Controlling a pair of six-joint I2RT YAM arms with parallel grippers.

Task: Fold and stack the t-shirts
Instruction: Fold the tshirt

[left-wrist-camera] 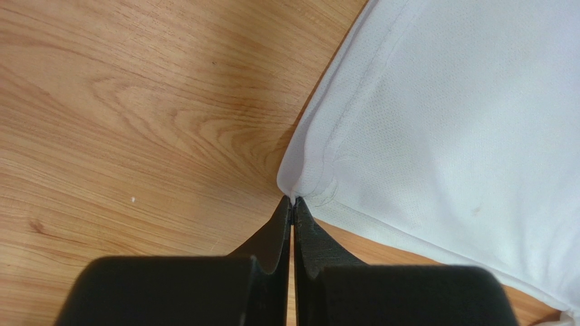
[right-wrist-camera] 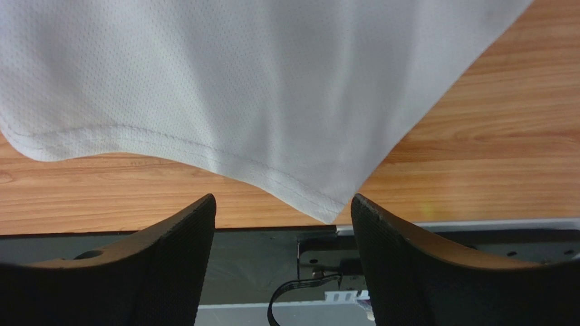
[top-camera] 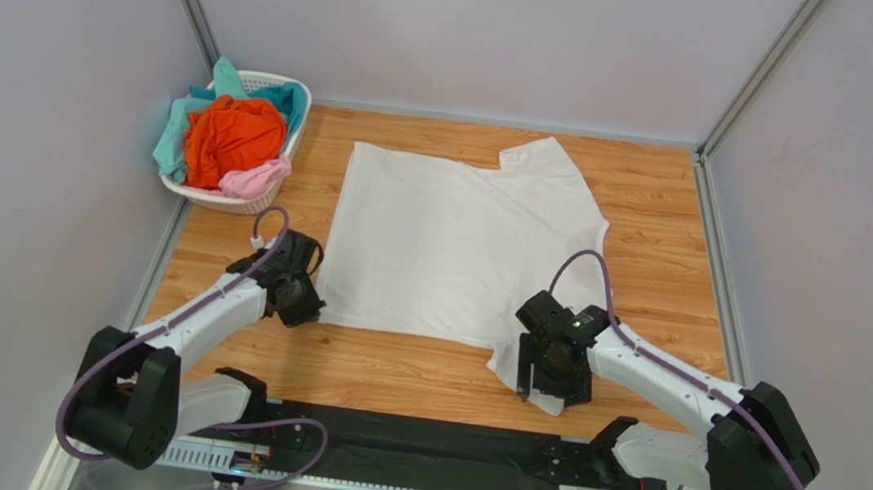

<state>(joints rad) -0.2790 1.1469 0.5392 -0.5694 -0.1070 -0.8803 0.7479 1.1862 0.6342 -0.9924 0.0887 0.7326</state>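
Observation:
A white t-shirt (top-camera: 454, 247) lies spread flat on the wooden table. My left gripper (top-camera: 306, 296) is shut on its near left corner; the left wrist view shows the black fingertips (left-wrist-camera: 282, 221) pinching the hem corner of the white t-shirt (left-wrist-camera: 442, 115). My right gripper (top-camera: 546, 387) is open over the shirt's near right sleeve. In the right wrist view the white t-shirt (right-wrist-camera: 259, 88) hangs past the open fingers (right-wrist-camera: 184, 238), its sleeve tip between them, untouched. Orange (top-camera: 231, 138), teal (top-camera: 181, 124) and pale pink (top-camera: 254, 180) t-shirts are heaped in the basket.
A white lattice basket (top-camera: 275, 190) stands at the back left of the table. A black base rail (top-camera: 406, 445) runs along the near edge. Grey walls close the sides and back. Bare wood (top-camera: 647, 282) shows to the right of the shirt.

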